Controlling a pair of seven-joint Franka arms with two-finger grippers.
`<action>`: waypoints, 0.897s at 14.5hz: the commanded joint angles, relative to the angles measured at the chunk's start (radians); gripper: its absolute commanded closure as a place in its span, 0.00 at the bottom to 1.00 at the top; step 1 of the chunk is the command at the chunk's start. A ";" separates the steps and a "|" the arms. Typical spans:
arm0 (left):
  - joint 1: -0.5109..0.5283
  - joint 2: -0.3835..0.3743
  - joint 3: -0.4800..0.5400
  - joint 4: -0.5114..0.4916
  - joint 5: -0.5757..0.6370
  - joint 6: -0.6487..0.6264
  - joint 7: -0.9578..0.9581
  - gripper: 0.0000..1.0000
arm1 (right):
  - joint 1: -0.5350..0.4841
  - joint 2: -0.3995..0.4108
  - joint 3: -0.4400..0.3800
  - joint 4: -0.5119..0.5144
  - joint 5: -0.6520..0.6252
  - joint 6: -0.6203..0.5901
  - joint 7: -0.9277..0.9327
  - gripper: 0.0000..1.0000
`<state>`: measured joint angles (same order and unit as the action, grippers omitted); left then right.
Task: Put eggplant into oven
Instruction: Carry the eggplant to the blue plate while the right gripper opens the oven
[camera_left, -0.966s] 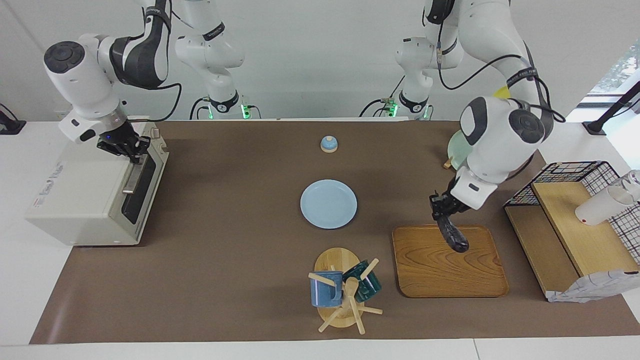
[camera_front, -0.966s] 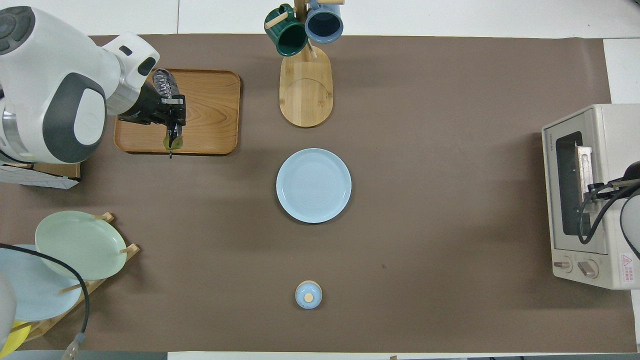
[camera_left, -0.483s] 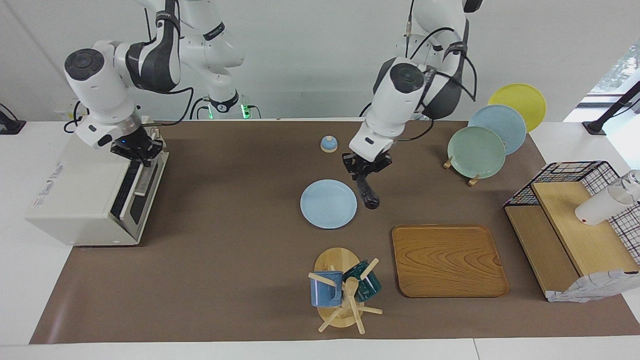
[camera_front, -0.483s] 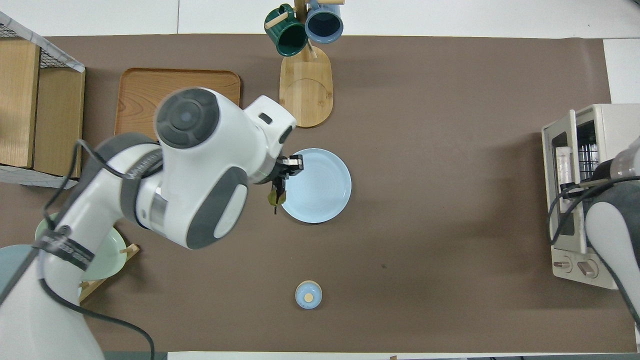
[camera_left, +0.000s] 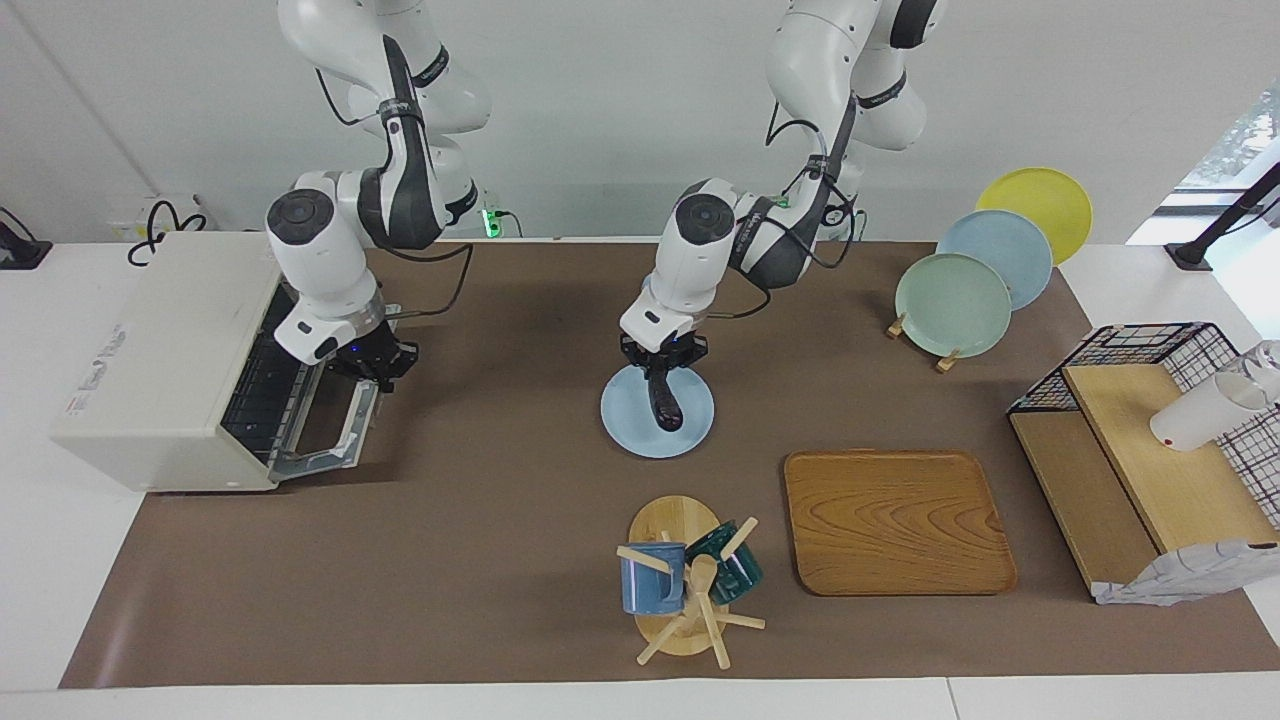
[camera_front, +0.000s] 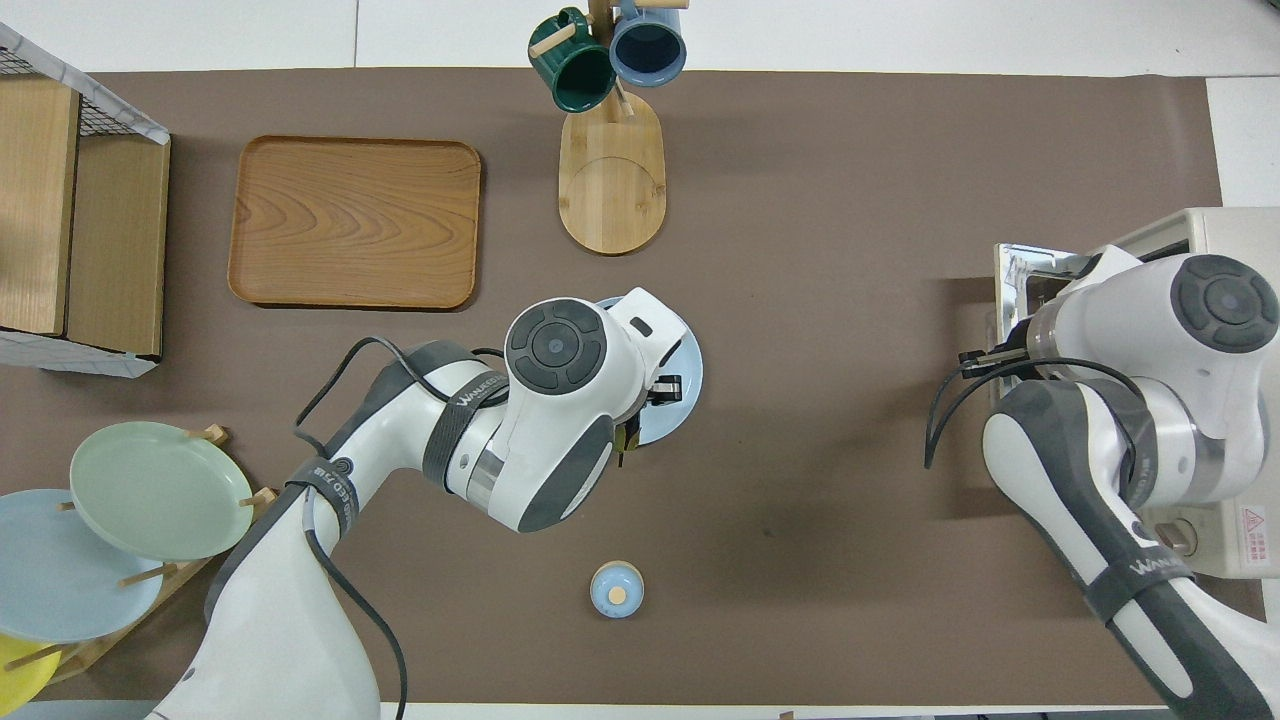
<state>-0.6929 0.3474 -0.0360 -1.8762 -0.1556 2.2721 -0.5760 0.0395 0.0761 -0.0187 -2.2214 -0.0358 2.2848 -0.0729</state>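
Note:
The dark purple eggplant (camera_left: 666, 404) is held level in my left gripper (camera_left: 661, 368), which is shut on its middle over the light blue plate (camera_left: 630, 430) in the middle of the table. From overhead the left hand hides nearly all of the eggplant. The cream-white oven (camera_left: 160, 340) stands at the right arm's end of the table. Its door (camera_left: 325, 440) is swung down and open, and the wire rack inside shows. My right gripper (camera_left: 372, 372) is shut and empty at the door's outer edge.
A wooden tray (camera_left: 900, 520) and a mug tree (camera_left: 685, 580) with two mugs stand farther from the robots than the plate. A rack of plates (camera_left: 955, 290) and a wire-basket shelf (camera_left: 1150, 420) are at the left arm's end. A small blue lidded pot (camera_front: 617, 590) sits near the robots.
The left arm carried the eggplant from over the wooden tray to over the blue plate. The right gripper pulled the oven door from closed down to open.

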 joint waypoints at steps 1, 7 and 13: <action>-0.008 -0.004 0.019 0.008 -0.021 0.010 0.002 1.00 | -0.007 0.057 -0.027 0.014 0.000 0.071 -0.015 1.00; 0.044 -0.059 0.033 0.040 -0.015 -0.101 0.019 0.00 | 0.152 0.065 -0.027 0.060 0.027 0.064 0.163 1.00; 0.338 -0.128 0.034 0.175 -0.010 -0.373 0.276 0.00 | 0.318 0.079 -0.014 0.155 0.030 0.004 0.249 1.00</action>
<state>-0.4408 0.2368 0.0058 -1.7135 -0.1555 1.9629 -0.3963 0.2998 0.1401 -0.0342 -2.1224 -0.0233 2.3392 0.1190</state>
